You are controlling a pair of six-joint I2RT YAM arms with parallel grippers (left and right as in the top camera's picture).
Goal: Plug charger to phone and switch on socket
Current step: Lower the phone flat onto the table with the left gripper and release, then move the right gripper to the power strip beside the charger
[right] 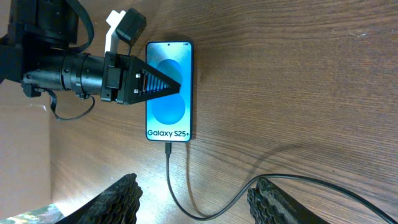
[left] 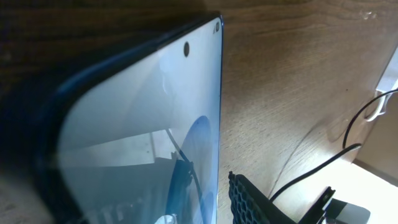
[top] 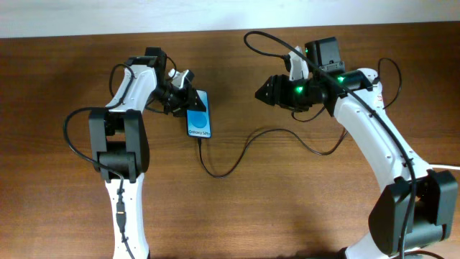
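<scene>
Left gripper: black triangular honeycomb fingers, tip over flat glossy phone on wood-grain table; jaw state unclear. Thin black charger plugged into phone's bottom edge, curving rightward. Right gripper jaws wide apart.

1. Phone: fills the left half of the view, seen very close and at a steep slant. It has a dark blue frame, a glossy screen with pale reflections and a blue patch, and a small round lens hole near its upper end.
2. Table: brown wood grain, bare to the right of the phone.
3. Left gripper finger: black, honeycomb-textured pad, low in view, just beside the phone's long edge.
4. Charger: thin black cable curving over the wood at the right.
5. White object: at the right margin, cut off, kind unclear.
</scene>
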